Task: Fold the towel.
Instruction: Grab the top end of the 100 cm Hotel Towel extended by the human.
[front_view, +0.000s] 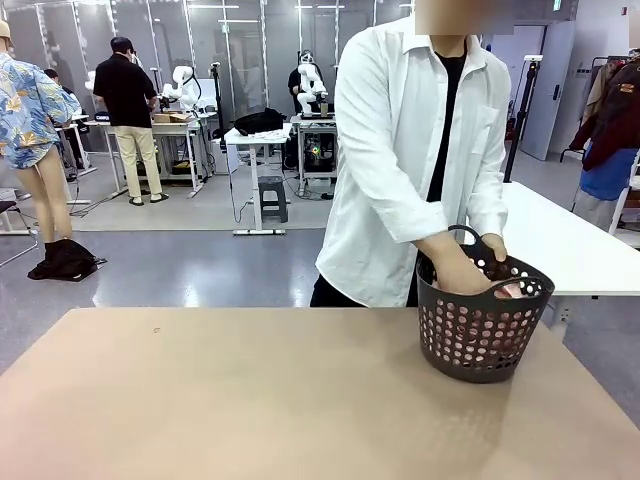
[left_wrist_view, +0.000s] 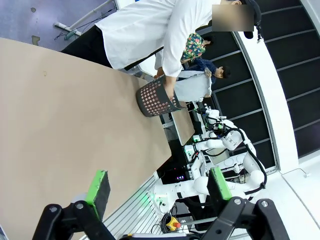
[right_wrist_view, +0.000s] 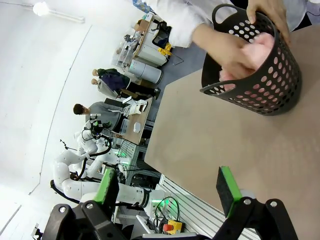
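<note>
Tan worktop (front_view: 250, 400) carried a perforated basket (front_view: 480, 335) far right, the towel (right_wrist_view: 262, 44) bunched inside under the person's hands (front_view: 460, 272), nearer the right gripper (right_wrist_view: 166, 185) than the left gripper (left_wrist_view: 157, 185); both pairs of fingers stood apart, empty.

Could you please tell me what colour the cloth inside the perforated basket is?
Salmon pink; the towel shows best in the right wrist view, inside the dark basket.

The towel (right_wrist_view: 264, 44) is salmon-pink cloth, bunched loosely inside a dark perforated basket (front_view: 480, 345) (its pink shows through the holes in the wall). The basket stands upright on the tan surface (front_view: 250, 400), towards its far right. A person's hand (right_wrist_view: 235, 55) presses into the crumpled cloth; the weave is too blurred to tell.
</note>
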